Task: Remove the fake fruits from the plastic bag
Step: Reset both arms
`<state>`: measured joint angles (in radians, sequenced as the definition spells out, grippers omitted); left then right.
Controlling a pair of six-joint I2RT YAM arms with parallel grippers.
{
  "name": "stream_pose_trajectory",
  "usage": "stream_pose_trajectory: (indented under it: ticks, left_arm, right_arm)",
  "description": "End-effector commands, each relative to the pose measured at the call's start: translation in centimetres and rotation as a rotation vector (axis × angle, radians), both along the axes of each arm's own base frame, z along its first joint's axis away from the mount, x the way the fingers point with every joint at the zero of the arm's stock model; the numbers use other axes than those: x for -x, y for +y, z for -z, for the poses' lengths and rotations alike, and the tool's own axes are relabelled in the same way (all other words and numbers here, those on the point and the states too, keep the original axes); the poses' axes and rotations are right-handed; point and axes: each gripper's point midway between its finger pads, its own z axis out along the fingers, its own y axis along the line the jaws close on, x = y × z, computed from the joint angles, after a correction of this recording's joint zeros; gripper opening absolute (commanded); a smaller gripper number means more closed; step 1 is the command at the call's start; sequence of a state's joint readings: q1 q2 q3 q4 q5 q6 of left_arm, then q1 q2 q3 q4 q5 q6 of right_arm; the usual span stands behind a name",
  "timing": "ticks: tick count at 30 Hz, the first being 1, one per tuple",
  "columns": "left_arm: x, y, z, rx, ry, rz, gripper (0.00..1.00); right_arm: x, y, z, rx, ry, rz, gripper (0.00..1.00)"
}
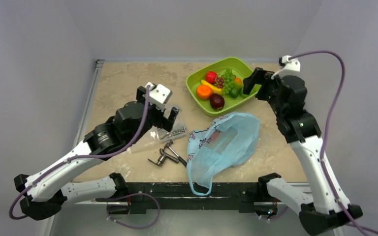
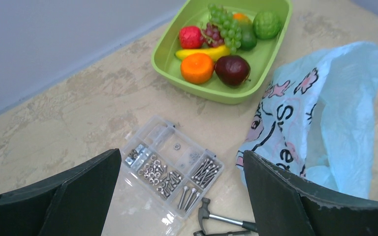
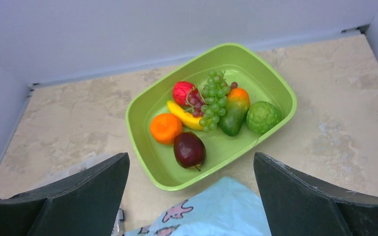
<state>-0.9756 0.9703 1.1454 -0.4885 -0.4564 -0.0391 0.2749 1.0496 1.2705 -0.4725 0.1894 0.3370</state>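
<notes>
Glossy plastic fake fruits sit in a lime-green tray, upper centre of the top view. The right end effector hangs at the tray's right rim, fingers wide apart and empty. The left end effector, also spread, hovers over a clear screw box. The crinkly light-blue plastic bag lies slack below the tray.

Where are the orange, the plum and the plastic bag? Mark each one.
orange [image 3: 166,128]: right wrist view, centre of its top.
plum [image 3: 189,149]: right wrist view, centre of its dark skin.
plastic bag [image 1: 241,132]: top external view, middle of its blue body.
</notes>
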Motion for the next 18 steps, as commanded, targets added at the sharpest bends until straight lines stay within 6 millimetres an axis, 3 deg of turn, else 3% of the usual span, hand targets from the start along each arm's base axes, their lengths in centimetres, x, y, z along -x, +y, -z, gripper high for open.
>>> stream_pose_trajectory:
  ticks: [1, 6, 9, 12, 18]
  left_arm:
    - [2.4, 2.1, -7.6, 0.174, -0.094, 0.045, 0.95]
    - [5.4, 5.8, -11.2, 0.358, -0.121, 0.037, 0.95]
    - [6.9, 7.5, -12.1, 0.445, -0.131, 0.04, 0.95]
    - [8.0, 7.9, -12.4, 0.476, -0.121, 0.075, 0.95]
    - [8.5, 8.5, -12.1, 0.486, -0.079, 0.065, 0.95]
  right_arm:
    - [4.7, -0.4, -2.2, 0.016, -0.109, -0.076, 0.99]
    - [9.5, -1.9, -5.7, -0.031, -0.255, -0.06, 0.99]
    - [11.4, -2.3, -7.5, -0.052, -0.318, -0.064, 0.99]
    - [13.4, -2.4, -9.2, -0.085, -0.405, -0.083, 0.99]
    - [14.3, -4.0, -9.6, -0.149, -0.446, 0.005, 0.99]
